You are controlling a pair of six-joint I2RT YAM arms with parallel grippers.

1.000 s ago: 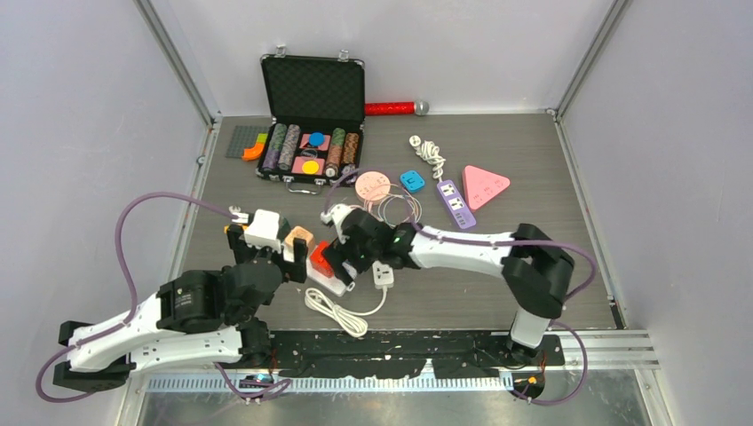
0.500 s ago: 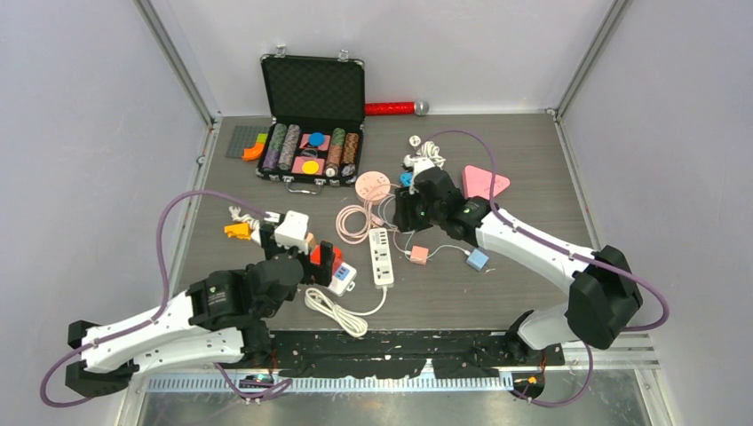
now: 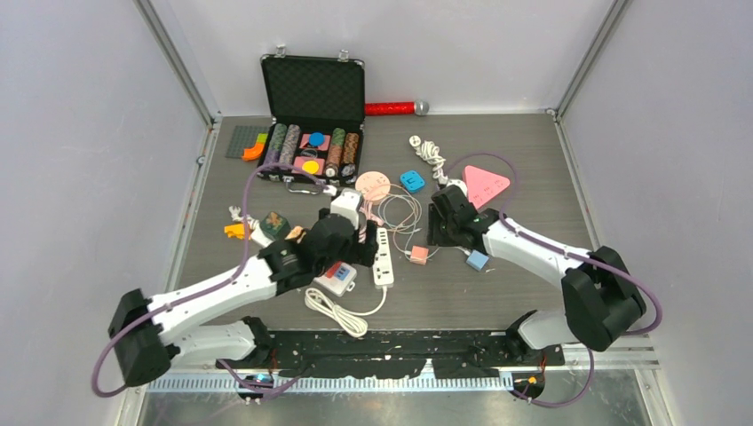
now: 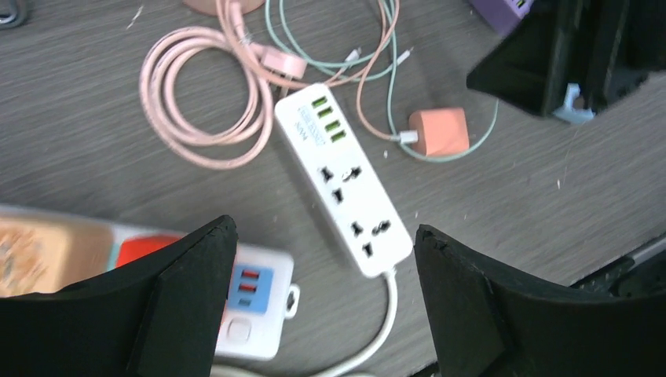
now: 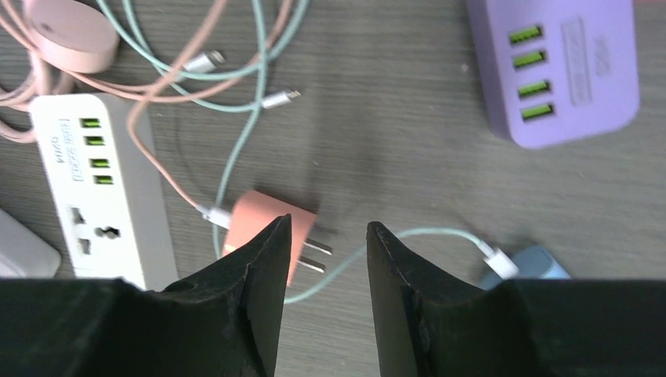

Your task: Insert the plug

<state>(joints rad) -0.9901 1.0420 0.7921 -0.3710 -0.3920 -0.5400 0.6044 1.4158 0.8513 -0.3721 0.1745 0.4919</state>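
Having swung our half-closed, empty right claw [image 5: 327,228] over the salmon plug [image 5: 255,218] and open left claw [image 4: 322,232] above the power strip [image 4: 345,188], we should grasp next.

Glossy white plastic power strip [image 4: 343,179] on matt, seemingly wood-grain table [image 4: 550,196]

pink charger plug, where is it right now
In the top view the pink charger plug lies near the middle of the table, between the white power strip and the blue adapter, right by the right gripper.
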